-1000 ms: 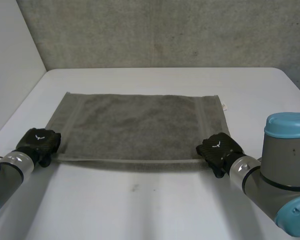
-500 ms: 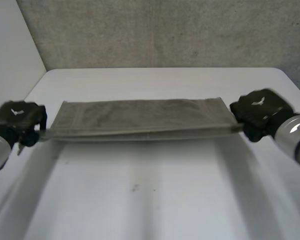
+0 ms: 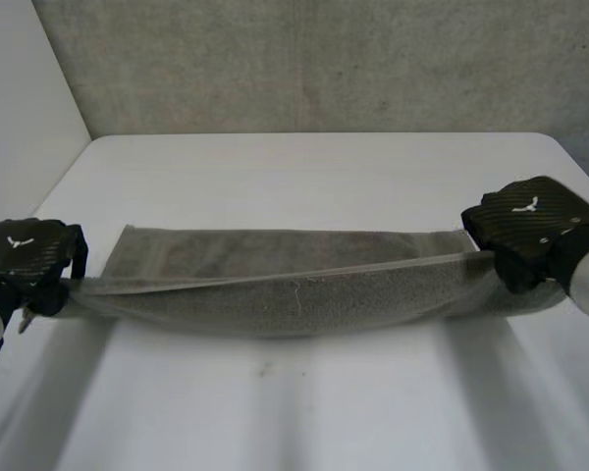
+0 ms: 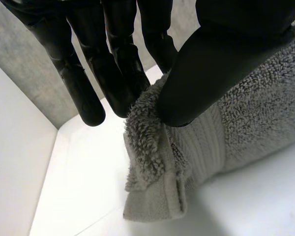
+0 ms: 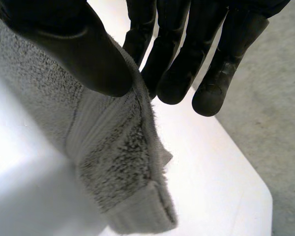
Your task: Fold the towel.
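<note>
The grey towel [image 3: 294,294] stretches across the table between both hands, its near edge lifted and sagging in the middle while its far part lies on the table. My left hand [image 3: 27,257] pinches the towel's near left corner [image 4: 157,162] between thumb [image 4: 206,73] and fingers [image 4: 118,73]. At the other end, my right hand [image 3: 530,226] pinches the near right corner [image 5: 123,162] between thumb [image 5: 83,54] and fingers [image 5: 182,64]. Both corners hang bunched below the grips.
The white table [image 3: 304,412] has open room in front of the towel and behind it. A grey wall [image 3: 314,59] rises at the table's far edge. A white wall [image 3: 20,118] stands to the left.
Both hands have risen and moved back toward me with the towel's near corners. The towel went from lying flat to having its near edge lifted and pulled toward me.
</note>
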Controlling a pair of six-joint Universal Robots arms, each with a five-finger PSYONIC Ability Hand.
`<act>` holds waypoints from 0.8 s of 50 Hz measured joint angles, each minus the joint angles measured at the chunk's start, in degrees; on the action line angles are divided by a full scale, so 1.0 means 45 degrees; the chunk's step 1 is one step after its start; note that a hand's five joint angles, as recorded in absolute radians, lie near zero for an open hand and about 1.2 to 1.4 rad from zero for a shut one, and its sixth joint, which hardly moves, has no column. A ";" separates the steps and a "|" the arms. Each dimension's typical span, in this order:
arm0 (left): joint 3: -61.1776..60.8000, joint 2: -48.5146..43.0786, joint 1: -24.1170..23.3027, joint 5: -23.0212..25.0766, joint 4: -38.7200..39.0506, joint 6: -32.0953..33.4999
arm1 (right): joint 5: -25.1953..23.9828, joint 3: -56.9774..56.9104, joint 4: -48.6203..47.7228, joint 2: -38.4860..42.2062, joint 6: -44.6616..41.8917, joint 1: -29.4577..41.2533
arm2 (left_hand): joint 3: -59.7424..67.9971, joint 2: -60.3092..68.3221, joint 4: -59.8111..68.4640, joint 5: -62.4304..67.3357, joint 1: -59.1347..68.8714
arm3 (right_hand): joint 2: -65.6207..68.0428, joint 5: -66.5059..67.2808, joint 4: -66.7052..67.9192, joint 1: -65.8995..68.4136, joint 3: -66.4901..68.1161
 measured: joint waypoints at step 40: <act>1.1534 -1.2764 -0.2870 -0.2888 0.2068 -0.0121 | 0.0848 -1.1132 -0.2584 1.2517 -0.0929 0.0762 | -1.0440 -1.0950 -1.0552 -1.0798 -1.0516 | -1.3503 -1.4056 -1.3529 -1.3512 -1.3529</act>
